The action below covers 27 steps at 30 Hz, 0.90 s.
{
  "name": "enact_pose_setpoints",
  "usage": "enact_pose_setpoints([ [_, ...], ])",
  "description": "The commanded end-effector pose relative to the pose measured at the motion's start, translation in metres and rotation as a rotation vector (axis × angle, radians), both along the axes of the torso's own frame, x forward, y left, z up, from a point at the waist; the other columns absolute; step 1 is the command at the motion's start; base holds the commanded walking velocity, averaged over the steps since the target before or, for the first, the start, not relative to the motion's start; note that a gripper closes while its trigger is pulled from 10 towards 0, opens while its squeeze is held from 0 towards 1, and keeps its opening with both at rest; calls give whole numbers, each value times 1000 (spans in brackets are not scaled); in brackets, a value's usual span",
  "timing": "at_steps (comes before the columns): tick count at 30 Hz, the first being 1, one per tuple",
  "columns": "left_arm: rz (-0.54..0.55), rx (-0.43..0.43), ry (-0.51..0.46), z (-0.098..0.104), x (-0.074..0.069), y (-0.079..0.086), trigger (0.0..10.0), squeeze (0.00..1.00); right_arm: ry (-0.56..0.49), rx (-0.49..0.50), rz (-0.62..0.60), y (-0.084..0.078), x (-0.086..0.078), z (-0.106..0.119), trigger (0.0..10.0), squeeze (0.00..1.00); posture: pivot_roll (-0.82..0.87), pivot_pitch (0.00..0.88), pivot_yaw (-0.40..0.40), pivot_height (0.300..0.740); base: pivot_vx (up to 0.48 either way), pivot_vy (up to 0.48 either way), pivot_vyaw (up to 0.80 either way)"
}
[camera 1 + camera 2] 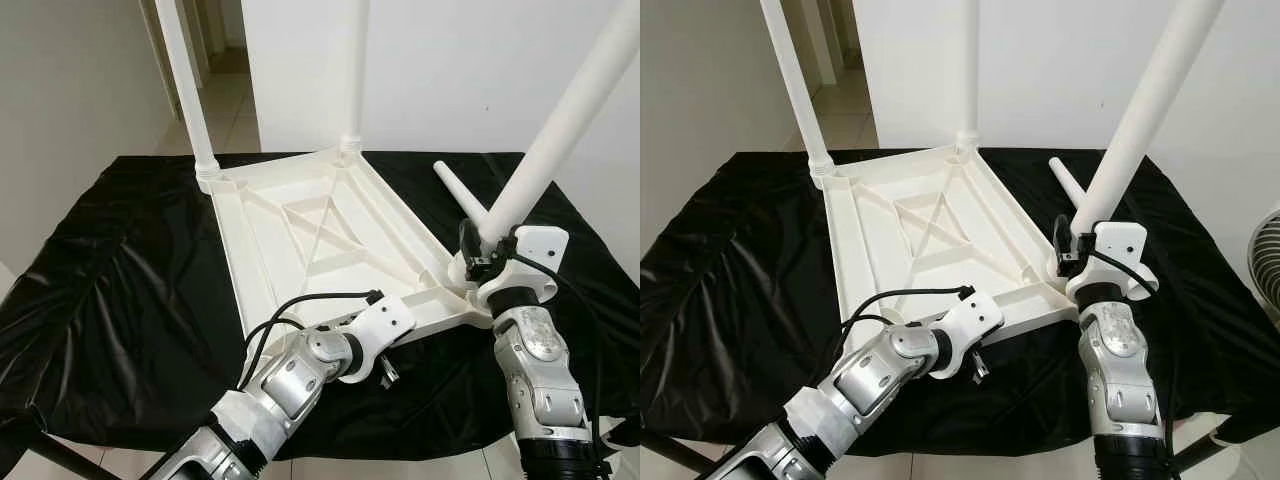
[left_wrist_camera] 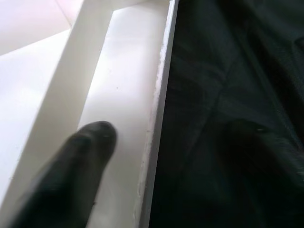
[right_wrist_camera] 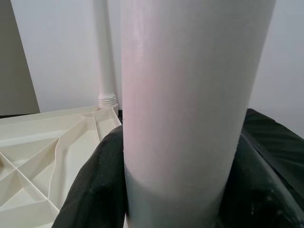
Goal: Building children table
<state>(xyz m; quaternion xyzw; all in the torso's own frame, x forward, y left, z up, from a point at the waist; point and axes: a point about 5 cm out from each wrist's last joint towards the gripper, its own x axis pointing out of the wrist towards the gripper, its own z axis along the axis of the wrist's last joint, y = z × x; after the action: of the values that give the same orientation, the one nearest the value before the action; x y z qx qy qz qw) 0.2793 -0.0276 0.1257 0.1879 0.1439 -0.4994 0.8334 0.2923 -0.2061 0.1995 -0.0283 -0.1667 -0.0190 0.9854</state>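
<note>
The right gripper (image 1: 487, 245) is clamped around the lower end of a white table leg (image 1: 570, 110), its 2 black fingers (image 3: 92, 190) pressed against either side of the tube in the right wrist view; the leg stands tilted, leaning up and away to the robot's right, with its foot at the near right corner of the upturned tabletop (image 1: 310, 235). The left gripper (image 1: 385, 372) sits at the near edge of that tabletop, and the left wrist view shows 1 black finger (image 2: 71, 175) lying inside a rim channel of the white plastic, close to the edge where it meets the black cloth (image 2: 228, 118); whether this gripper is spread or closed cannot be told. The tabletop is a white ribbed panel lying underside up (cross-braced ribs facing the camera) on the black cloth, which drapes over the work surface. 2 more legs are already upright in the far corners: a far left leg (image 1: 185, 90) and a far right leg (image 1: 356, 70). A 4th leg (image 1: 462, 195) lies loose on the cloth just beyond the right gripper, beside the tabletop's right edge. Behind stand white walls (image 1: 450, 60) and a tiled floor (image 1: 225, 110) through a doorway.
</note>
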Motion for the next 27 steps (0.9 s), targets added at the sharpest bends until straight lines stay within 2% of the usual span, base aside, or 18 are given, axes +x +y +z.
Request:
enact_pose_setpoints([
  [1, 45, -4, -30, 6, 9, 11, 0, 0, -28, -1, -5, 1, -1, 4, 10000, 0, -56, 30, 83, 740, 0, 0, 0],
  [10, -15, -3, -40, 14, 6, 23, 0, 0, -28, -4, -4, 2, 1, 4, 10000, 0, -44, 34, 83, 740, 0, 0, 0],
  [13, -67, 17, -32, 13, -1, 41, 0, 0, -26, -7, 2, 4, 2, 3, 10000, 0, -37, 38, 80, 740, 0, 0, 0],
  [14, -67, 17, -32, 13, -1, 41, 0, 0, -26, -7, 2, 4, 2, 3, 10000, 0, -37, 38, 80, 740, 0, 0, 0],
  [15, -97, 37, -17, 10, -6, 52, 0, 0, -24, -8, 3, 4, 2, 3, 10000, 0, -33, 38, 78, 740, 0, 0, 0],
  [16, -97, 37, -17, 10, -6, 52, 0, 0, -24, -8, 3, 4, 2, 3, 10000, 0, -33, 38, 78, 740, 0, 0, 0],
  [18, -119, 59, -11, 7, -11, 63, 0, 0, -23, -8, 6, 4, 2, 3, 10000, 0, -30, 38, 75, 740, 0, 0, 0],
  [23, -125, 73, 4, 6, -14, 76, 0, 0, -21, -9, 8, 4, 4, 3, 10000, 0, -27, 39, 72, 740, 0, 0, 0],
  [25, -109, 90, 10, 6, -14, 89, 0, 0, -21, -10, 15, 6, 5, 3, 10000, 0, -21, 36, 67, 740, 0, 0, 0],
  [27, -102, 98, 10, 6, -14, 93, 0, 0, -21, -11, 18, 6, 5, 3, 10000, 0, -21, 36, 67, 740, 0, 0, 0],
])
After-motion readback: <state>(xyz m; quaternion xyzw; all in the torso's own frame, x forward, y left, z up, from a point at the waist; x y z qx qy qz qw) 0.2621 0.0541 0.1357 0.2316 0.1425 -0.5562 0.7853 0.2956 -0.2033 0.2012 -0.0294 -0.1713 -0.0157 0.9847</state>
